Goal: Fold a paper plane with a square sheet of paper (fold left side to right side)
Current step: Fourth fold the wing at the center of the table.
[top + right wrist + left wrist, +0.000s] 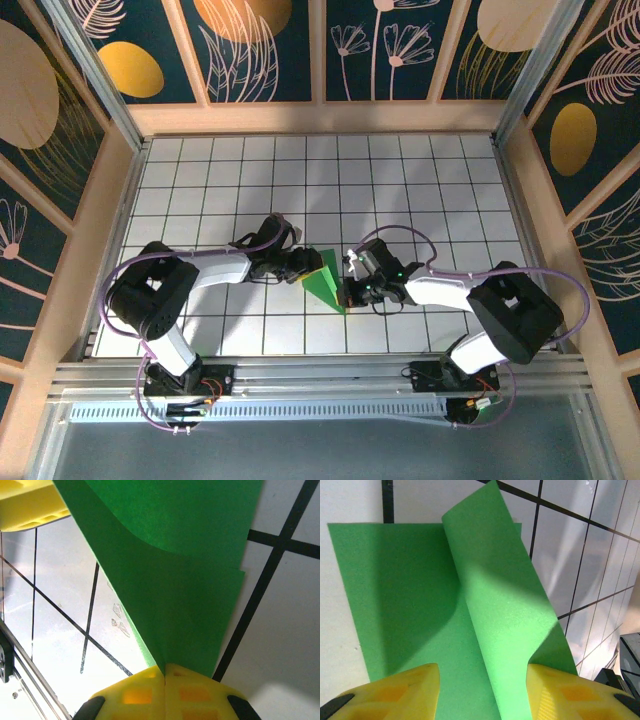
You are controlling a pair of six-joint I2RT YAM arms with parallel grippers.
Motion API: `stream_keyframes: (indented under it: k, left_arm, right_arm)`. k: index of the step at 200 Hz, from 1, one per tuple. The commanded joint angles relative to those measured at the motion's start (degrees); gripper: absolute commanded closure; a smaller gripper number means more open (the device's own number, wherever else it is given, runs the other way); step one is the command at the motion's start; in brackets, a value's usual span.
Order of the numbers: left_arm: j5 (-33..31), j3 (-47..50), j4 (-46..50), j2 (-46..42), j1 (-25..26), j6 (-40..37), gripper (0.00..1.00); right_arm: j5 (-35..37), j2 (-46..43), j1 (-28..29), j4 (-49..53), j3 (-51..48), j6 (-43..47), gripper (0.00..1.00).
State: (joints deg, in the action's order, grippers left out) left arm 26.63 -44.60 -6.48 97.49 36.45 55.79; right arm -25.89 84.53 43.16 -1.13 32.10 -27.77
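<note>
While right gripper [165,671] pinches green paper [175,580], left gripper [482,675] seemingly spread

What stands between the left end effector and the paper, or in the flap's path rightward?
Nothing visible at the left end effector: the paper's raised flap is between its fingers. The right end effector pinches the paper's right edge, possibly in that path.

1. A square sheet of paper [324,284], bright green, was seen as a pointed shape lying between the two sets of fingers on the white gridded table [200,180].
2. The left gripper [310,266] was placed at the sheet's left edge.
3. The right gripper [348,291] was set at the sheet's right edge, just opposite the left fingers.
4. The left jaws were open, the right jaws shut.
5. A purple cable [395,232] was looped behind the right fingers.
</note>
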Motion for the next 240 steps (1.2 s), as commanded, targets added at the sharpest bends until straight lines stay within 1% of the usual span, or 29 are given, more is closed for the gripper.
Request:
stream_keyframes:
  k: [1,38,117,168,209,240]
  left_arm:
    - [0.98,-1.67,-0.78,2.56,0.37,0.83,0.51]
    - [-0.17,-2.73,0.64,4.20,0.34,0.96,0.50]
    - [-5.56,-5.10,9.33,6.63,0.38,-2.35,0.50]
    - [-6.76,-5.51,10.86,7.40,0.70,-3.07,0.50]
    - [-7.38,-6.14,11.75,7.79,0.86,-3.49,0.50]
    - [-7.39,-6.37,12.01,7.73,0.90,-3.63,0.50]
  right_arm:
    - [-0.92,-0.61,-0.44,-0.55,-0.19,-0.44,1.00]
    - [-1.00,-0.17,-0.43,-0.28,0.07,-0.22,1.00]
    - [-1.36,0.67,-0.53,-0.47,0.47,-0.09,1.00]
    - [-1.53,-0.63,-0.53,-0.06,1.76,-0.27,0.90]
    - [-1.62,-2.34,-0.79,0.36,2.10,-0.29,0.76]
    - [-2.35,-4.18,-2.22,1.03,2.43,-0.12,0.66]
